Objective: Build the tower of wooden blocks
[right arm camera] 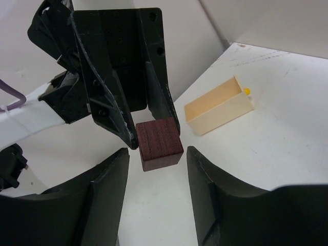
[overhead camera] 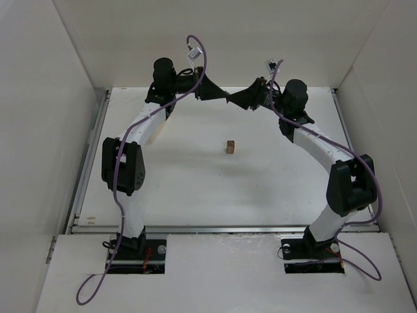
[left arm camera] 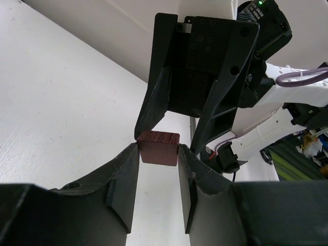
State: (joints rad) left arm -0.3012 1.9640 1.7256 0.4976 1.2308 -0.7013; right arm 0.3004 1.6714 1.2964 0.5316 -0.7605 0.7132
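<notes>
Fingers: left gripper (left arm camera: 159,154) clamps dark reddish-brown cube (right arm camera: 160,142); right gripper (right arm camera: 157,154) spread, seemingly not touching it.
Where: cube aloft at the back; light tan cube (overhead camera: 230,147) on table (overhead camera: 195,195) centre.
Handling: light, rigid, matte; pinch opposite flat faces.

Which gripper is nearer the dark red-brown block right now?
Left. The left gripper clamps the block; the right gripper faces it open, fingers either side, not touching.

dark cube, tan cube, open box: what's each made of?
Dark cube: looks like wood, reddish-brown and matte; fine grain lines show on its faces.
Tan cube: probably bare light wood by its colour, but too small here to see grain.
Box: pale cream, with smooth thin walls and no visible grain; could be light wood or plastic.
</notes>
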